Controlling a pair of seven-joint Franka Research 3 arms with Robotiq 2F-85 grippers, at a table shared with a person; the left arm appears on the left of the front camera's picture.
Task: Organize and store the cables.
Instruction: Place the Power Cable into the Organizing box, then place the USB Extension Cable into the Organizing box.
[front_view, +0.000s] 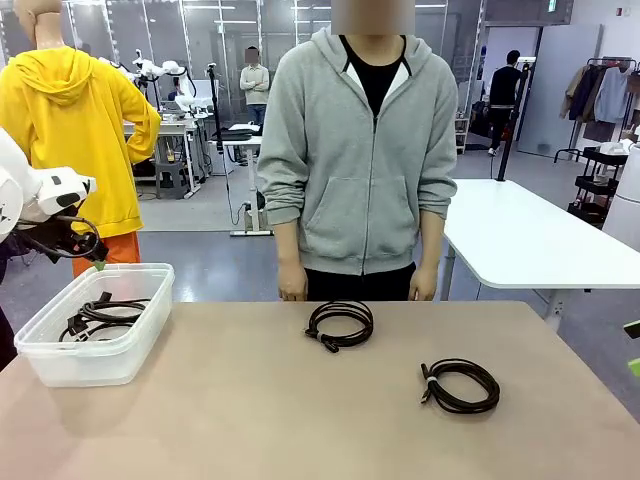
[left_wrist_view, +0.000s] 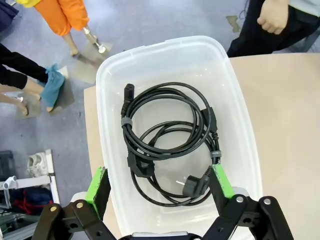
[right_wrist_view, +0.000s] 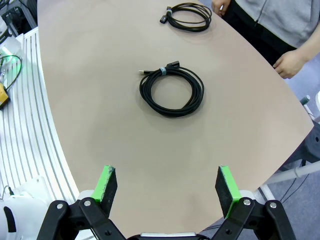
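Left tool (left_wrist_view: 157, 172) hangs released over the bin (left_wrist_view: 150, 50) of cables (left_wrist_view: 170, 89). Right tool (right_wrist_view: 166, 172) is released; far coil (front_view: 365, 322) and near coil (front_view: 490, 388) lie right of the bin.

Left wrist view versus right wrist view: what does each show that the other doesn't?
Left wrist view: a clear plastic bin holding coiled power cables, beneath the open left gripper. Right wrist view: a near coiled cable and a far coiled cable, lying apart ahead of the open right gripper. Shared: the tan table and a hand of the person.
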